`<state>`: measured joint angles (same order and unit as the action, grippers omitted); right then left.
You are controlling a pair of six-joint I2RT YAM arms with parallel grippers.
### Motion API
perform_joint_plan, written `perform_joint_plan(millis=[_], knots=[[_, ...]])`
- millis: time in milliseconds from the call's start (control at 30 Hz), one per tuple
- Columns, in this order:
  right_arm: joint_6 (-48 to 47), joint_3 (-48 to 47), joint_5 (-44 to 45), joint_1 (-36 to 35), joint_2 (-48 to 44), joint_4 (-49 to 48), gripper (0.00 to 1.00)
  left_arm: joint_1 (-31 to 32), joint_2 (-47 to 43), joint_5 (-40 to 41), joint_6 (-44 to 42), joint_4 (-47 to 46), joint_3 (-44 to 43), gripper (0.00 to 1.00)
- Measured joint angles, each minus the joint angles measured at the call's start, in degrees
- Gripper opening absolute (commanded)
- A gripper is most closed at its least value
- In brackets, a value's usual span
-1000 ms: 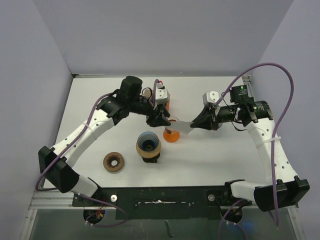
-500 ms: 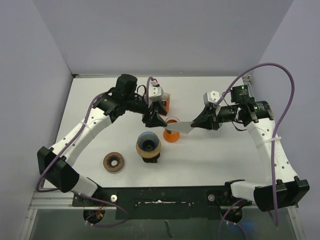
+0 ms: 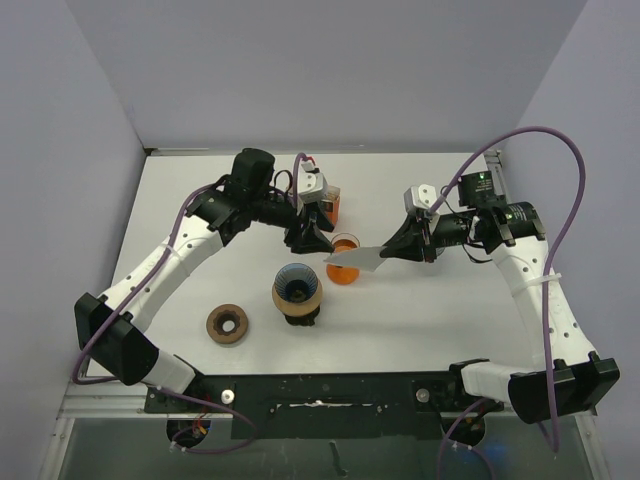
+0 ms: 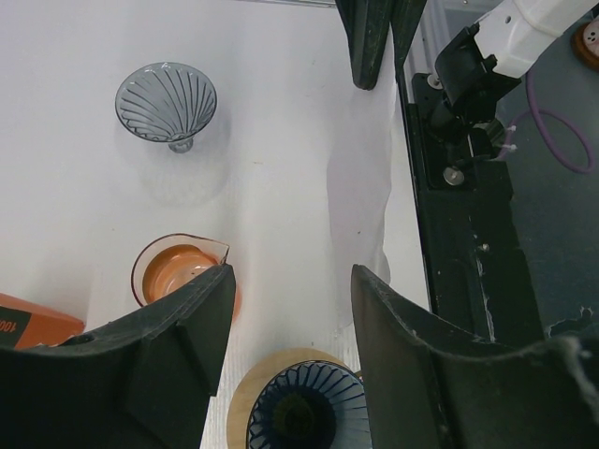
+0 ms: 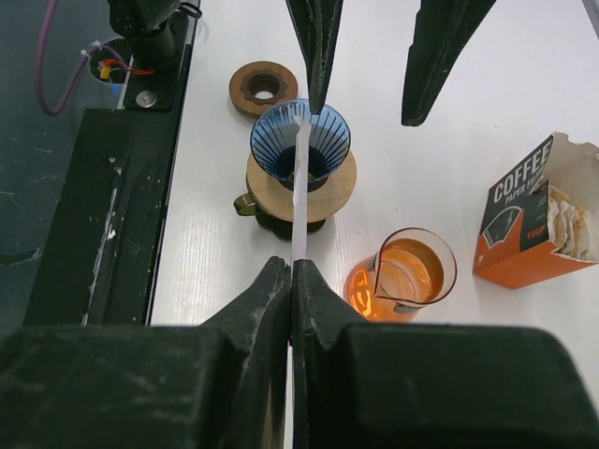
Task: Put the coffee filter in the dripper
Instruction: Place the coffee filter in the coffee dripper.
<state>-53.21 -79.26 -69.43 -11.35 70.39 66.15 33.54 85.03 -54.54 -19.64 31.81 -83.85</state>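
The white coffee filter [image 3: 355,261] hangs flat in the air, with my right gripper [image 3: 396,247] shut on its right edge. Its free end reaches over the orange carafe [image 3: 343,270] toward the blue ribbed dripper [image 3: 297,286] on its wooden stand. In the right wrist view the filter [image 5: 299,201] shows edge-on, running from my shut gripper [image 5: 292,271] to the dripper [image 5: 300,140]. My left gripper [image 3: 310,236] stands open just left of the filter, holding nothing. In the left wrist view the open gripper [image 4: 292,281] frames the filter [image 4: 360,206] above the dripper [image 4: 299,412].
An orange box of paper filters [image 3: 331,206] stands behind the carafe. A wooden ring [image 3: 228,324] lies at the front left. A clear ribbed glass funnel [image 4: 167,98] stands on the table beyond the carafe [image 4: 176,271]. The black base rail [image 3: 320,390] runs along the near edge.
My left gripper has opened wider. The right gripper has stayed in place, still holding the filter.
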Motion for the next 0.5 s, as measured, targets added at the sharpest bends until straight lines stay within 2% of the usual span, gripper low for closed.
perform_joint_plan(millis=[500], knots=[[0.02, 0.00, -0.02, 0.00, 0.00, 0.00, 0.00, 0.00, -0.02, -1.68, -0.04, 0.04, 0.37, 0.50]])
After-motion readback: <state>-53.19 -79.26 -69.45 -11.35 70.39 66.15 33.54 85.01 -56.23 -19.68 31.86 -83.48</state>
